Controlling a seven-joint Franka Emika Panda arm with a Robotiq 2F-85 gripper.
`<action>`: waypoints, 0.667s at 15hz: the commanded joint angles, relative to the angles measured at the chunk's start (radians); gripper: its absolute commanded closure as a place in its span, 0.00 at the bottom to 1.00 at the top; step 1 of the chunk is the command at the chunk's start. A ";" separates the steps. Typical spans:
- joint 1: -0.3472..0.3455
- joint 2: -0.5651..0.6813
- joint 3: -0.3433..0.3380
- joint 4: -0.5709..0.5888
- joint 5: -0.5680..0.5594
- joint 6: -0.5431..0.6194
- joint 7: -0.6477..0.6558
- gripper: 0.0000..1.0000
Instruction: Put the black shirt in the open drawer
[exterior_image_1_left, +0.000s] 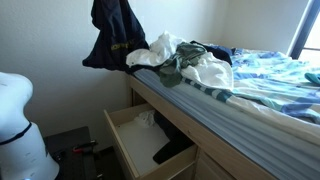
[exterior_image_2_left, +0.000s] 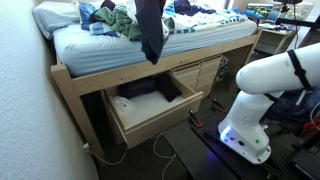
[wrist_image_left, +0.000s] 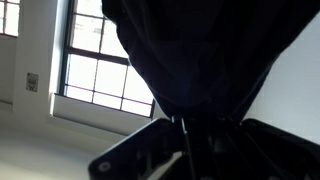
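The black shirt (exterior_image_1_left: 113, 38) hangs bunched in the air above the edge of the bed, and it also shows in an exterior view (exterior_image_2_left: 150, 28). It hangs from above the frame, so the gripper is out of sight in both exterior views. In the wrist view my gripper (wrist_image_left: 186, 128) is shut on the shirt (wrist_image_left: 200, 50), which fills most of the picture. The open wooden drawer (exterior_image_1_left: 122, 143) sticks out under the bed, below the shirt and slightly offset from it. It also shows in an exterior view (exterior_image_2_left: 160, 120). Dark and white clothes lie inside it.
The bed (exterior_image_2_left: 100, 45) carries a pile of mixed clothes (exterior_image_1_left: 185, 60) and a blue cover. The white robot base (exterior_image_2_left: 255, 95) stands on a black table top beside the drawers, with cables around it. A white rounded object (exterior_image_1_left: 18, 125) stands near the drawer. A window (wrist_image_left: 95, 60) shows behind.
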 joint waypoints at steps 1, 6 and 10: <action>-0.034 -0.004 -0.005 0.006 0.032 -0.021 -0.031 0.98; -0.037 0.001 -0.025 -0.042 0.066 -0.037 -0.021 0.98; -0.039 0.002 -0.033 -0.071 0.081 -0.050 -0.018 0.98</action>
